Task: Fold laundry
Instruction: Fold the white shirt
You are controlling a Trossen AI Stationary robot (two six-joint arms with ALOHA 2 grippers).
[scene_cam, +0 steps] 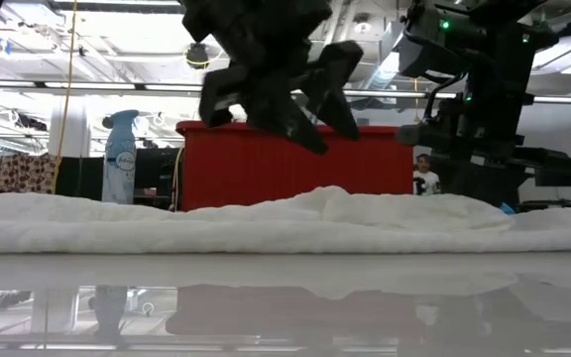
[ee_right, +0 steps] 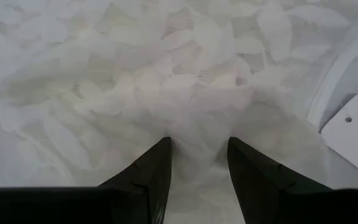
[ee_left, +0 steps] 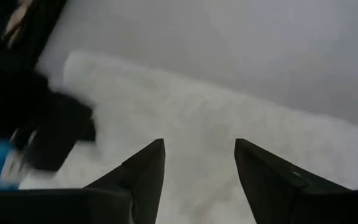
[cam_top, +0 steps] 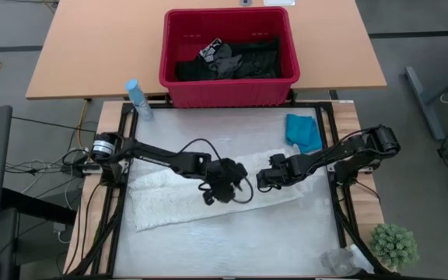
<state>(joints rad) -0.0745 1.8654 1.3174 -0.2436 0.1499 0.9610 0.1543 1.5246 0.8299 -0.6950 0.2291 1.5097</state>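
Note:
The white lacy garment [cam_top: 208, 198] lies as a long folded strip across the table's middle, flat on the white mat. My left gripper [cam_top: 241, 185] hangs open above the garment's middle [ee_left: 199, 149], clear of the cloth in the low view [scene_cam: 285, 109]. My right gripper [cam_top: 261, 180] is down on the garment's right part [ee_right: 199, 144], part open over the cloth. The small teal garment [cam_top: 305, 132] lies at the table's far right. Black garments [cam_top: 232, 61] sit in the red basket. My right gripper holds its two fingers apart at the white garment [ee_right: 197, 127], slanting down from the table's right side. Creases in the cloth run in toward the fingertips. The garment lies on the table; one layer or several, I cannot tell.
The red slotted basket [cam_top: 228, 89] stands beyond the table's far edge. A pale blue spray bottle [cam_top: 137, 99] stands at the far left corner. A small green plant [cam_top: 395, 245] and a clear plastic item [cam_top: 341, 260] sit at the near right. A person [scene_cam: 426, 177] shows far behind.

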